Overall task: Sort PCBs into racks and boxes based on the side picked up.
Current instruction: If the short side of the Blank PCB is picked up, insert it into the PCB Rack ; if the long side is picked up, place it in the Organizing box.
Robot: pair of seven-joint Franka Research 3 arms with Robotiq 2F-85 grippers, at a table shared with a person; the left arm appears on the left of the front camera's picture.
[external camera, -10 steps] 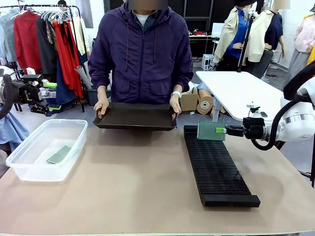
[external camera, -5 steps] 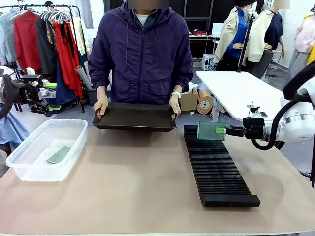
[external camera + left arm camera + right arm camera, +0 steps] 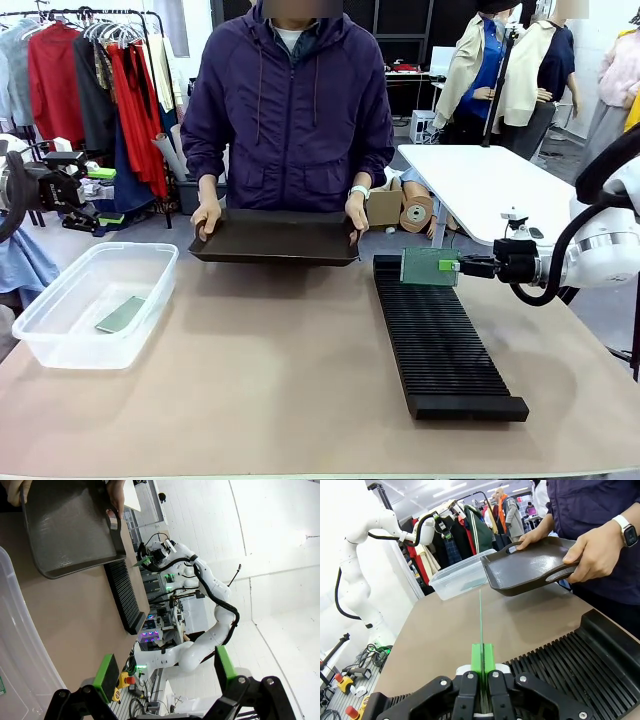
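My right gripper point(image 3: 458, 266) pinches a green PCB point(image 3: 429, 266) upright over the slotted rack point(image 3: 440, 345). My left gripper point(image 3: 166, 672) gapes wide, holding nothing. I can read no writing anywhere.

A beige, matt-topped work table point(image 3: 250, 380) fills the foreground. Behind it at the left, a black metal clothes rail point(image 3: 70, 14) carries red, grey and dark garments. At the right stands a white rounded-corner table point(image 3: 490, 190), with brown cardboard tubes and a box point(image 3: 400, 208) on the grey floor beside it
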